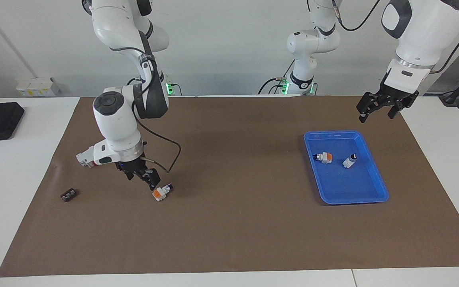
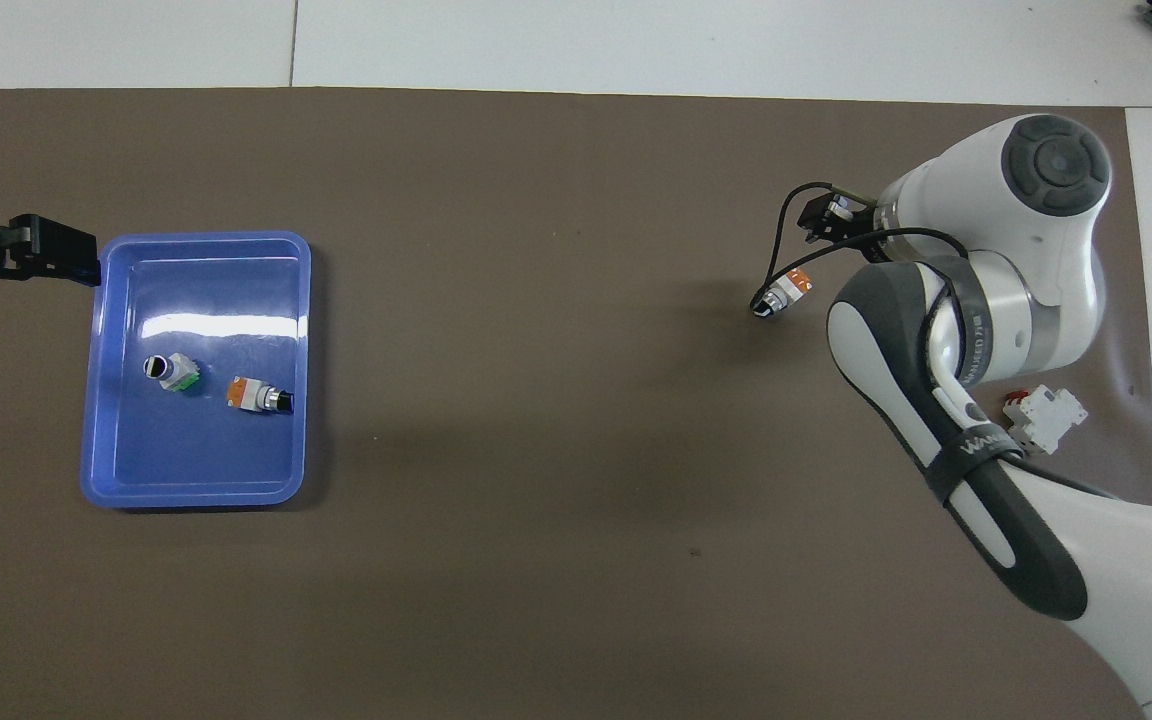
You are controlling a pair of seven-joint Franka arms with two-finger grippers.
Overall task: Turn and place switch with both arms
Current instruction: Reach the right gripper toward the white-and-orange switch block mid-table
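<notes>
Switch: the rotary switch [image 1: 162, 192] lies on its side on the brown mat [image 1: 229, 223], well apart from the blue tray [image 1: 377, 181], toward the right arm's end of the counter.
Handling: I judge it light, rigid moulded plastic; round black knob end may roll or slip.
Hold: I'd pinch the flat faces of the white-and-orange body, not the knob.
Right gripper [image 1: 144, 177]: spread, still well up, coming down toward the switch, not touching that I can see.
Left gripper [image 1: 377, 111]: spread, waiting beside the tray.
Tray: glossy, shallow, rounded corners.
Mat: matte, flat.
</notes>
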